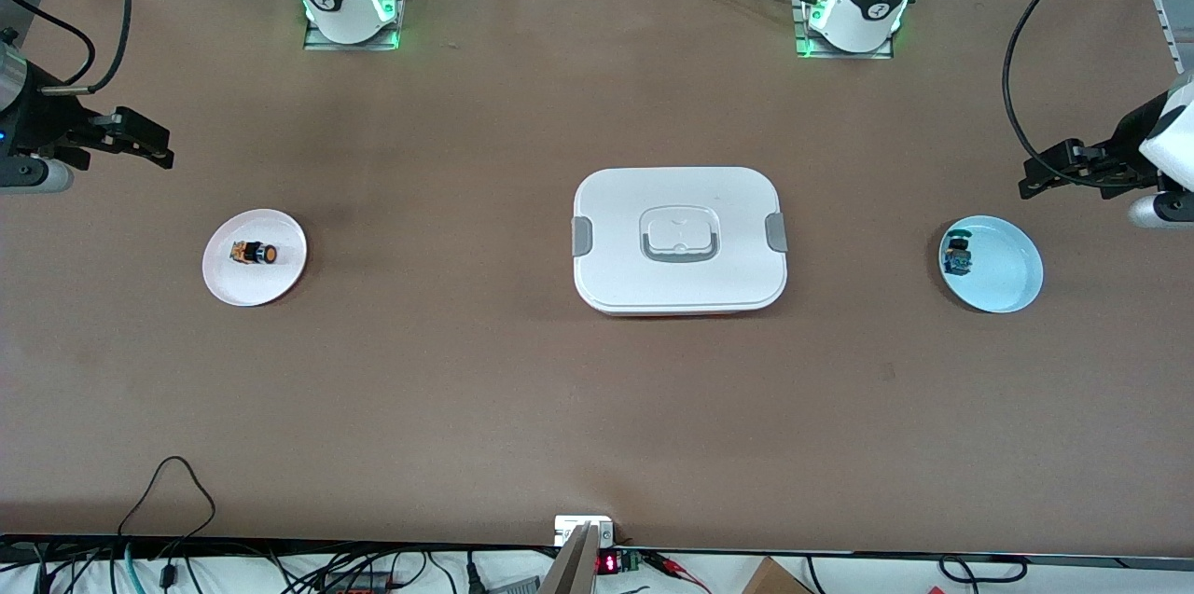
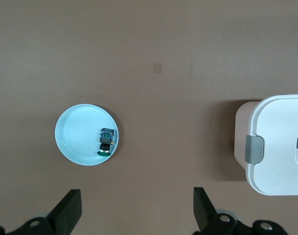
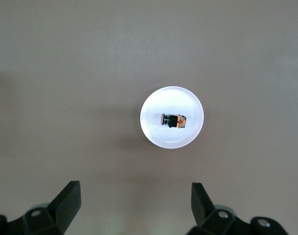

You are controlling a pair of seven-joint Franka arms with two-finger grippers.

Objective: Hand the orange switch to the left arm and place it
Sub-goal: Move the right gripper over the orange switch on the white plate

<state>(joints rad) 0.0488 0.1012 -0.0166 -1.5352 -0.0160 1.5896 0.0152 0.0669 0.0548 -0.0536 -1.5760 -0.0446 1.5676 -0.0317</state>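
Note:
The orange switch [image 1: 255, 253] lies on its side on a small white plate [image 1: 270, 282] toward the right arm's end of the table. It also shows in the right wrist view [image 3: 174, 120], on the plate [image 3: 172, 139]. My right gripper [image 1: 154, 142] hangs open and empty, high over bare table at that end, apart from the plate; the right wrist view shows it too [image 3: 135, 191]. The white box [image 1: 680, 240] stands closed at the table's middle. My left gripper [image 1: 1034, 179] hangs open and empty over the left arm's end, also shown in the left wrist view [image 2: 137, 196].
A light blue plate [image 1: 1003, 282] holds a small blue-and-green switch [image 1: 957, 255] toward the left arm's end. The left wrist view shows this plate [image 2: 75, 137], the switch [image 2: 106, 141] and one end of the box [image 2: 279, 147]. Cables run along the table's near edge.

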